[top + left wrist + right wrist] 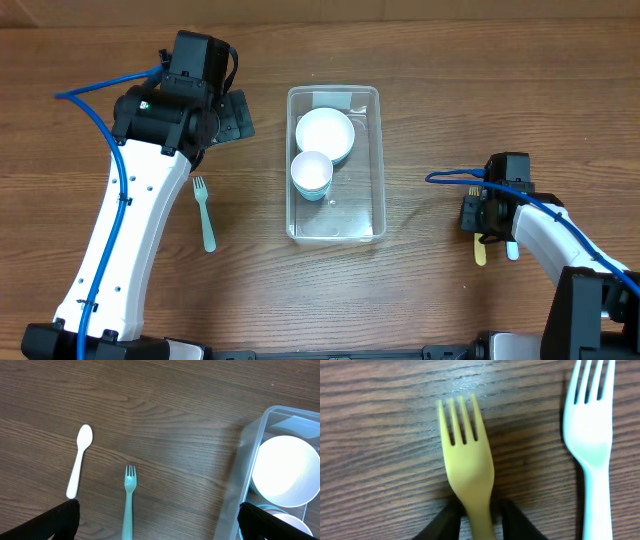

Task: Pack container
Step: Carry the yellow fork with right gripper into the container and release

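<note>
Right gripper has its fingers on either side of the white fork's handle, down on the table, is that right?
Not quite. The right gripper has its fingers on either side of the yellow fork handle, down on the table. The white fork lies beside it, untouched. The right wrist view shows this.

A bowl [325, 133] and cup [312, 172] sit inside the container [335, 222], fork [204, 213] to its left.
</note>
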`<state>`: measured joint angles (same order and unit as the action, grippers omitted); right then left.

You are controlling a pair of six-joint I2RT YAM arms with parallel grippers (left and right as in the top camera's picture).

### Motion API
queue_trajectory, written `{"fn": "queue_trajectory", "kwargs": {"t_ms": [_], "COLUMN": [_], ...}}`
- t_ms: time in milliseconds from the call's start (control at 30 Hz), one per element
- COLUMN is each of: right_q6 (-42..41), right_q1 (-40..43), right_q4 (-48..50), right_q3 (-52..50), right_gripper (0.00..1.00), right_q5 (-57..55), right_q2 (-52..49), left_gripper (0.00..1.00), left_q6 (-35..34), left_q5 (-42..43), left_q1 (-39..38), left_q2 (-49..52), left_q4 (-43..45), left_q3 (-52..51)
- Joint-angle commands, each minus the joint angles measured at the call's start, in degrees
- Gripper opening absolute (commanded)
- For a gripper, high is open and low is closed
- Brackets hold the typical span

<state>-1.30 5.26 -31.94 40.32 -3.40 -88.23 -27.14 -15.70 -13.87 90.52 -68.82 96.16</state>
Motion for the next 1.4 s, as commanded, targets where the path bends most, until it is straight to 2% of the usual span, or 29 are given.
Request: {"fn": "queue_trajectory", "kwargs": {"t_ms": [0, 133, 200, 367, 533, 667, 900, 1000, 1167, 1200, 1233, 1300, 1333, 1367], "right_q6": [-0.2, -0.2, -0.2, -0.2, -0.9, -4.7, -13.9, -14.2, -14.4, -14.4, -14.4, -14.4, -14.3, -14.4], "right_q1": [0.0, 0.0, 0.0, 0.0, -3.2, -12.2, -28.9, -32.3, -32.9, -32.9, -32.9, -32.9, -32.9, -32.9], "right_q4": [-1.8, -2.9, -4.9, -8.4, -17.0, -22.7, -12.3, -8.9, -7.5, -7.7, -7.8, -8.0, -8.2, -8.4], "right_q3": [-0.7, 0.3, 2.1, 6.9, 18.1, 30.8, 33.6, 33.6, 33.5, 33.5, 33.5, 33.5, 33.6, 33.6], "right_gripper": [0.17, 0.12, 0.06, 0.05, 0.05, 0.05, 0.06, 0.06, 0.11, 0.16, 0.45, 0.67, 1.00, 1.00], "right_q5": [3.1, 3.1, 3.4, 8.9, 12.6, 13.8, 12.2, 11.8, 11.9, 11.9, 12.1, 12.1, 12.5, 12.5], "right_q2": [-1.9, -1.9, -1.7, 1.1, 6.7, 7.6, 5.5, 1.4, -4.5, -4.5, -4.5, -4.5, -4.0, -3.3], "left_gripper": [1.00, 1.00, 1.00, 1.00, 1.00, 1.00, 1.00, 1.00, 1.00, 1.00, 1.00, 1.00, 1.00, 1.00], "left_q6": [-1.4, -1.4, -1.4, -1.4, -1.4, -1.4, -1.4, -1.4, -1.4, -1.4, -1.4, -1.4, -1.4, -1.4], "left_q5": [-0.8, -0.8, -0.8, -0.8, -0.8, -0.8, -0.8, -0.8, -0.8, -0.8, -0.8, -0.8, -0.8, -0.8], "left_q1": [0.2, 0.2, 0.2, 0.2, 0.2, 0.2, 0.2, 0.2, 0.2, 0.2, 0.2, 0.2, 0.2, 0.2], "left_q2": [-0.5, -0.5, -0.5, -0.5, -0.5, -0.5, -0.5, -0.5, -0.5, -0.5, -0.5, -0.5, -0.5, -0.5], "left_q4": [0.1, 0.1, 0.1, 0.1, 0.1, 0.1, 0.1, 0.1, 0.1, 0.1, 0.1, 0.1, 0.1, 0.1], "left_q3": [1.4, 1.4, 1.4, 1.4, 1.4, 1.4, 1.4, 1.4, 1.4, 1.4, 1.4, 1.4, 1.4, 1.4]}}
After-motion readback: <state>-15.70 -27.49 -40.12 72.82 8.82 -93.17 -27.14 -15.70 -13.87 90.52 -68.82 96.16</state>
